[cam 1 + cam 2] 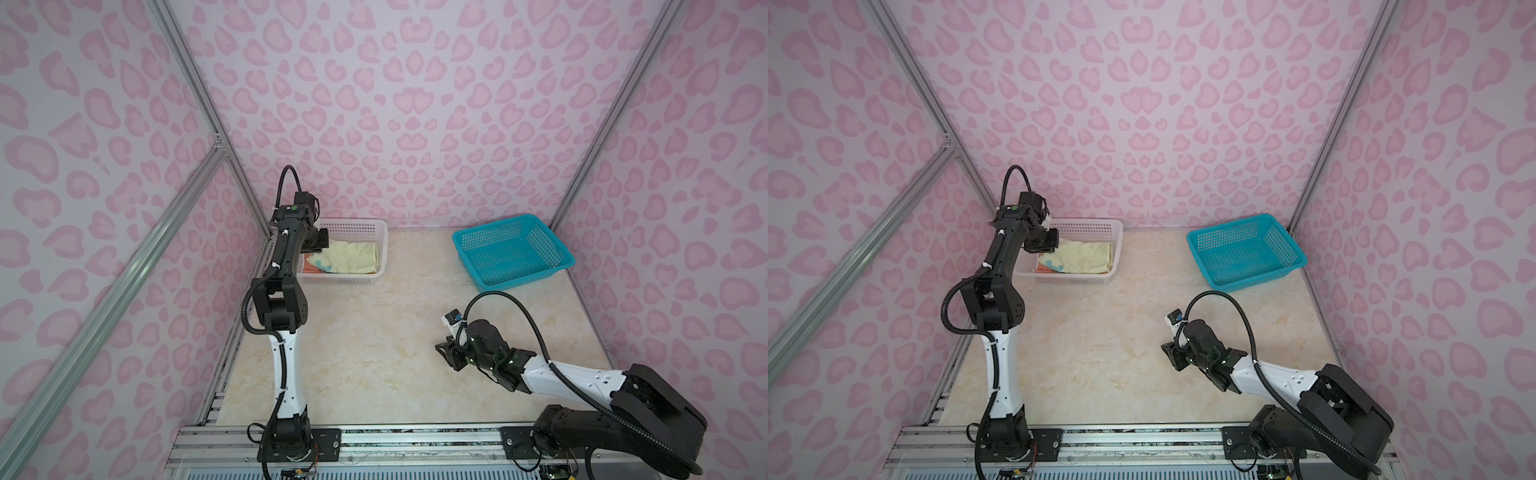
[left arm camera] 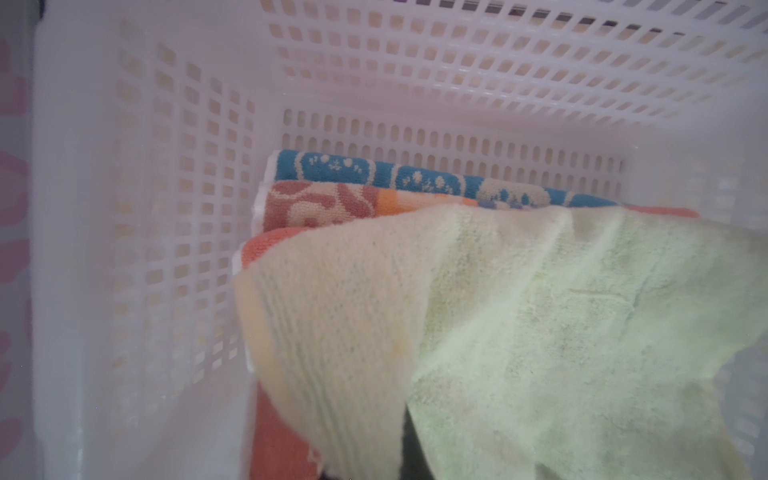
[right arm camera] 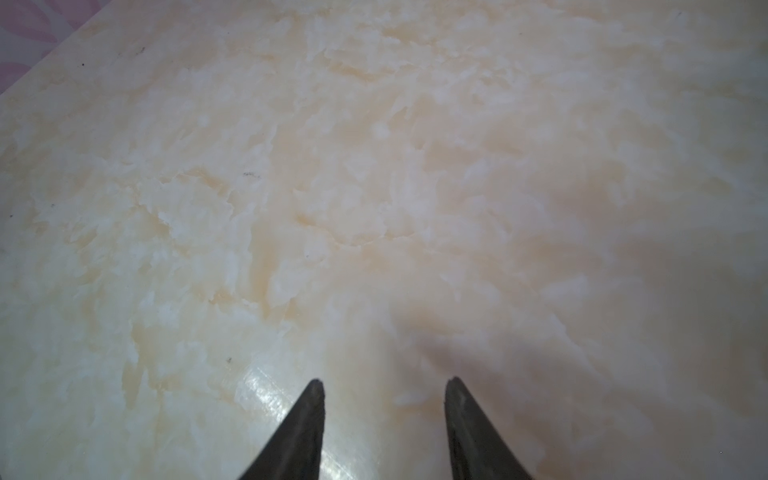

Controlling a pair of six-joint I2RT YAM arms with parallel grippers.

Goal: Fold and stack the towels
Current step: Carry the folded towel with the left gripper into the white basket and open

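One pale-yellow towel (image 1: 355, 257) is pinched by the left fingers (image 1: 318, 248) inside the white basket (image 1: 357, 224); right fingers (image 3: 299, 436) spread, well away.

A white perforated basket (image 1: 357, 225) (image 1: 1090, 224) (image 2: 187, 166) stands at the far left of the cream marbled tabletop (image 1: 374, 353) (image 1: 1100, 353) (image 3: 374, 166). A teal perforated basket (image 1: 528, 276) (image 1: 1258, 277) sits well apart from it at the far right, turned at a slant. Pink-patterned walls (image 1: 415, 104) (image 1: 1163, 83) framed by aluminium rails (image 1: 415, 436) (image 1: 1142, 436) enclose the table in both top views.
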